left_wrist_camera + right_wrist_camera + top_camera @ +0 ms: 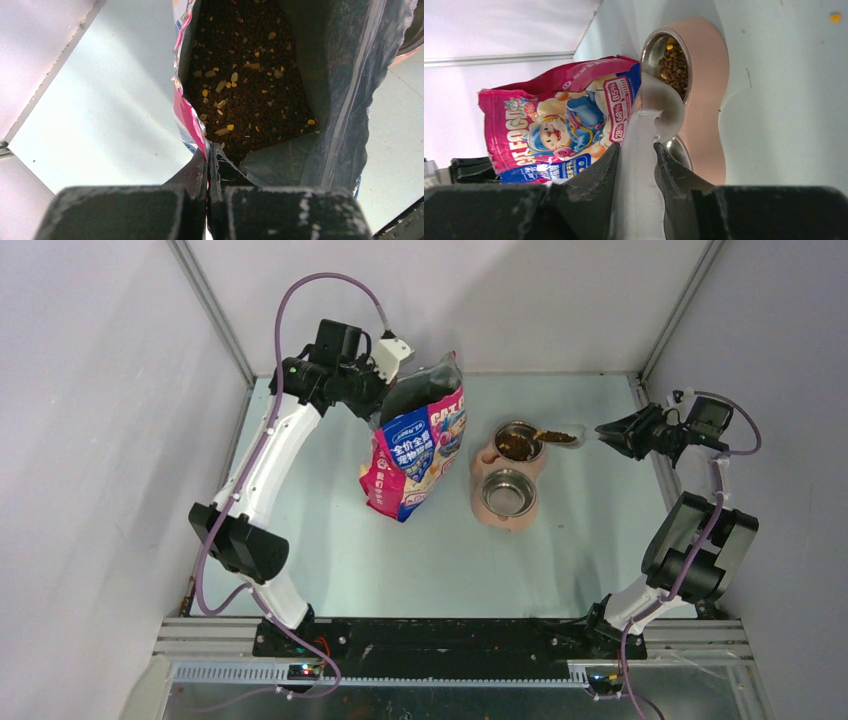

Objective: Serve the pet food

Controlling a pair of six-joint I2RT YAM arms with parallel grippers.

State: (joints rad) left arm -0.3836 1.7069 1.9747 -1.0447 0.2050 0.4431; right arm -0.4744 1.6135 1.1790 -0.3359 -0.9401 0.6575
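top view: bag (415,445) stands mid-frame on the tabletop (330,540). right of it, upper bowl (517,443) holds kibble (516,447), with the loaded scoop (560,436) at its rim.
left wrist: left claw (209,157) pinches the bag's edge, kibble heaped inside.
right wrist: right claw (636,155) clamps the scoop handle, bag at left.

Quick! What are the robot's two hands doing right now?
Left gripper: closed, pinching the bag rim.
Right gripper: closed on the scoop handle.
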